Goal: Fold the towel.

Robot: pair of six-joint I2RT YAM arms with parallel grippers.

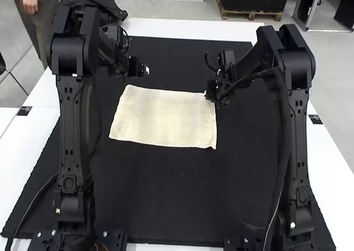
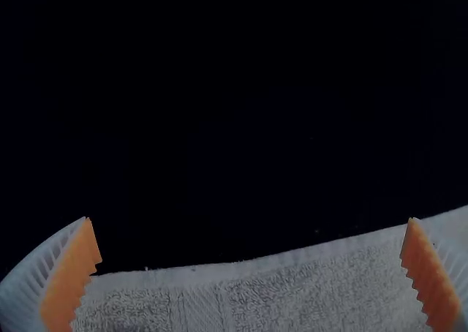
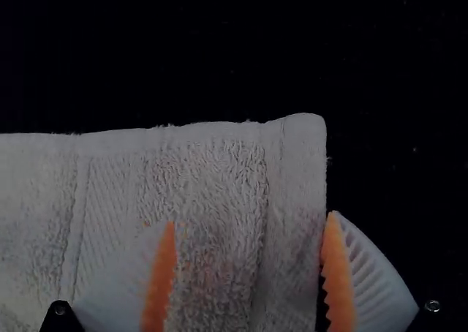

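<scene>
The cream towel (image 1: 163,118) lies flat as a rectangle on the black mat; I cannot tell whether it has layers. My left gripper (image 1: 145,70) is just beyond its far edge, towards the left corner. At the far right corner is my right gripper (image 1: 209,96). In the left wrist view the left gripper (image 2: 252,219) stands wide open, the edge of the towel (image 2: 292,288) running between its fingers. The right gripper (image 3: 252,219) is open too, and the corner part of the towel (image 3: 212,193) shows between its fingers, ungripped.
The black mat (image 1: 160,195) covers most of the white table (image 1: 182,29) and extends around the towel on all sides. Both arms stand at the near edge, one on each side. A dark bundle of fabric (image 1: 108,2) lies behind the left arm.
</scene>
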